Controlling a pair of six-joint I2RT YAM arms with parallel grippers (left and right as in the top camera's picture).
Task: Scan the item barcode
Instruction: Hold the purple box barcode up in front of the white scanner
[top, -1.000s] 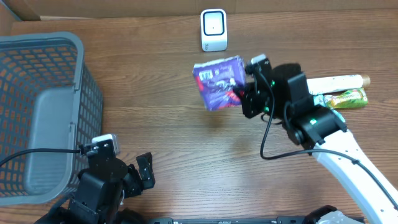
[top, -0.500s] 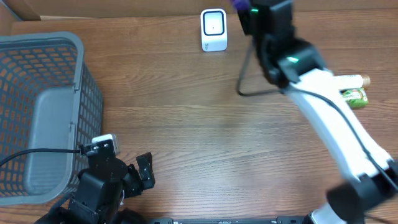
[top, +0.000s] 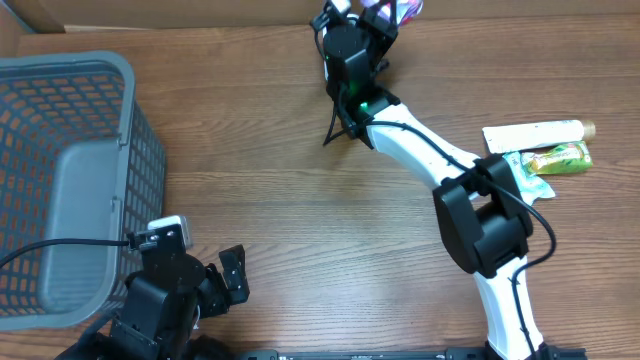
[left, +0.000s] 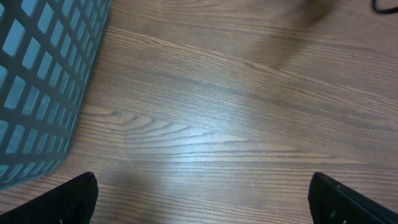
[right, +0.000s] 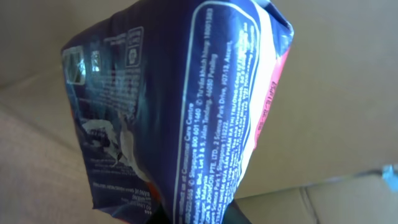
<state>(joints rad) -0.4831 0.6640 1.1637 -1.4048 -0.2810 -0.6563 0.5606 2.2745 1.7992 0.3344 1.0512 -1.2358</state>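
Purple packet (right: 180, 112) with fine white print, clamped in the shut right gripper (top: 378, 18) and held up at the far edge of the wooden table (top: 300, 200), beige cardboard (right: 37, 155) behind it. Off to the right – a white tube (top: 535, 133) just beside a green packet (top: 560, 158). At the near edge, left gripper (top: 225, 278) with fingers spread wide, holding nothing, next to a grey basket (top: 60, 65).

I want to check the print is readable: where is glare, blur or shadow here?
Right wrist view: the dark purple plastic packet fills the centre of the frame; white print on its lit side legible, its shaded left face soft. Left wrist view: pale sheen on the brown wooden table, blurred shadow top right. Overhead view: even light; packet cropped at top.
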